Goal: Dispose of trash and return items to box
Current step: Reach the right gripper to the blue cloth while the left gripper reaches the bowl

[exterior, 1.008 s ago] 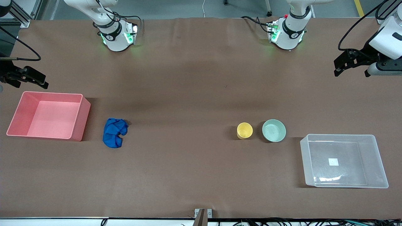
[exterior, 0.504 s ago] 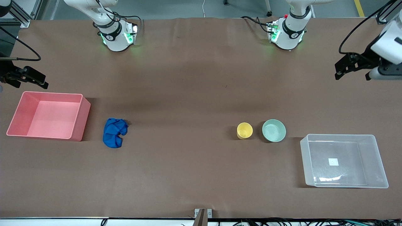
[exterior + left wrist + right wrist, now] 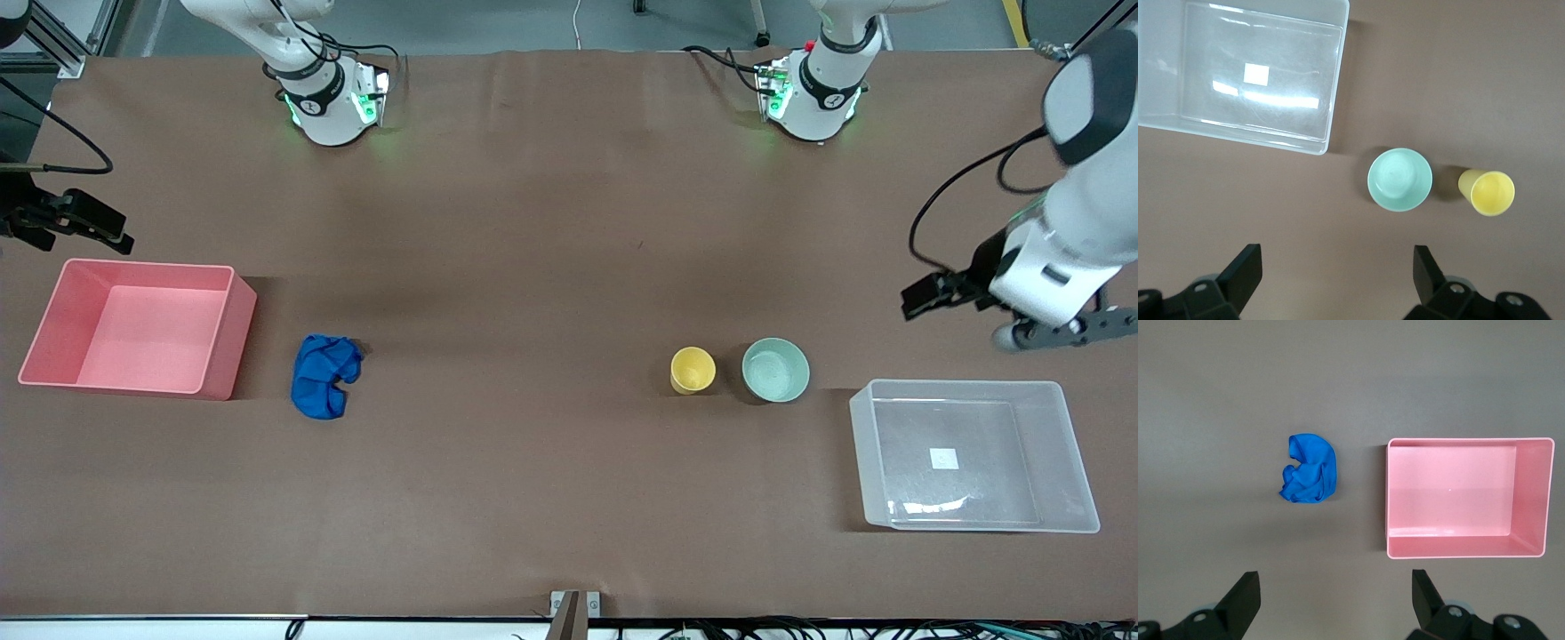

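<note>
Blue wad (image 3: 1309,469) on table, off to the side of right claw (image 3: 1331,600)

Wide bare brown table surface (image 3: 551,267) runs through the middle, open for passage. Toward the right arm's end, the pink opaque rectangular bin (image 3: 227,342) and the crumpled deep-blue cloth wad (image 3: 324,375) sit near each other with a narrow gap between. Toward the left arm's end, the small yellow cup (image 3: 693,370) and pale mint-green bowl (image 3: 775,371) stand just beside each other, the clear plastic tub (image 3: 1067,462) near that corner.
</note>
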You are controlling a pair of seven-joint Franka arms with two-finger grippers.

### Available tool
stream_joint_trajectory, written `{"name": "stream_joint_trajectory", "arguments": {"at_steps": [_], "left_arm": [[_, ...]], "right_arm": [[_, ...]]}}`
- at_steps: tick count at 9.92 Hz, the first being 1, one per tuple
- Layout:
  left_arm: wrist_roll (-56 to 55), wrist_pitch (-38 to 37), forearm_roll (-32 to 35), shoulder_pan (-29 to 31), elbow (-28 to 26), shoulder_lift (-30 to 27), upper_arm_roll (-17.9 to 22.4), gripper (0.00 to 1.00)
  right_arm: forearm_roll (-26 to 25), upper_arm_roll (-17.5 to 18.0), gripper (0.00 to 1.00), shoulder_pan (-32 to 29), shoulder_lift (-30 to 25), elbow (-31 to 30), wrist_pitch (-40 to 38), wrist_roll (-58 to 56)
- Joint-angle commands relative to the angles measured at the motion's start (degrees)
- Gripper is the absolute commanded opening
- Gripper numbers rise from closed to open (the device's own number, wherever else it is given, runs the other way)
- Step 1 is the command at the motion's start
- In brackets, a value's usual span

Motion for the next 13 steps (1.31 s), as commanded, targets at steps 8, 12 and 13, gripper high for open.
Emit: {"name": "stream_joint_trajectory", "arguments": {"at_steps": [8,12,13], "left_arm": [[-20.15,30.59,5.49,-4.92,-19.7,13.24,-0.26,1.0],[-21.56,38.0,5.49,-4.48,-22.45,17.55,-0.26,0.82],[-21.56,38.88,5.58,-4.48,-22.53,18.43,-0.17,0.75]], "right_arm": [[-0.47,0.1,0.97,2.61,12.85,-16.44,26.82,3.7],[-0.38,0.1,0.96,4.73,21.47,-21.52,40.32,5.48],[-0.38,0.19,0.96,4.9,23.49,-23.98,46.47,7.14]]}}
